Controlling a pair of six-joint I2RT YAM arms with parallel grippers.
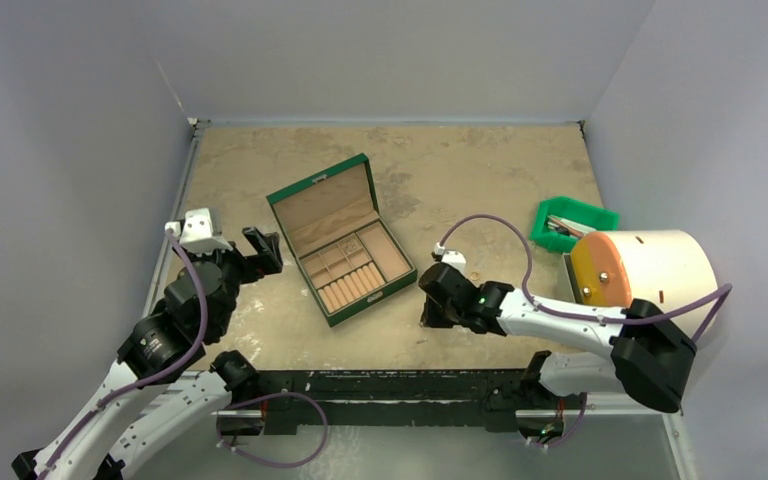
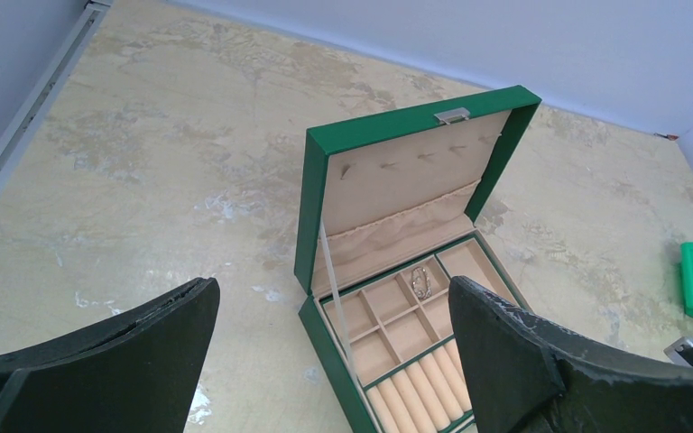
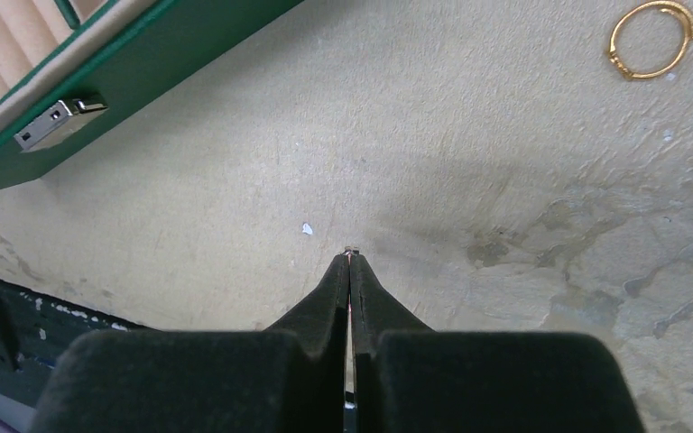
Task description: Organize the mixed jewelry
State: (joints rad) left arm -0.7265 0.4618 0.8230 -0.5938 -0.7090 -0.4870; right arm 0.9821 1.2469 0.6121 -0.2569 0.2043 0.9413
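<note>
The green box (image 1: 340, 240) stands open at the table's middle, with tan compartments and ring rolls. In the left wrist view a small silver piece (image 2: 420, 281) lies in one of its compartments (image 2: 388, 311). My left gripper (image 1: 265, 250) is open and empty, just left of the box; in its own view (image 2: 332, 287) the fingers frame the box. My right gripper (image 1: 428, 312) is right of the box, low over the table. In the right wrist view it (image 3: 350, 255) is shut, with a tiny silver piece (image 3: 350, 252) pinched at its tips. A gold-coloured ring (image 3: 651, 38) lies on the table beyond it.
A small green bin (image 1: 572, 222) and a white cylinder with an orange face (image 1: 640, 268) stand at the right edge. The box's front wall and metal latch (image 3: 59, 122) are close to the right gripper's left. Grey walls enclose the table.
</note>
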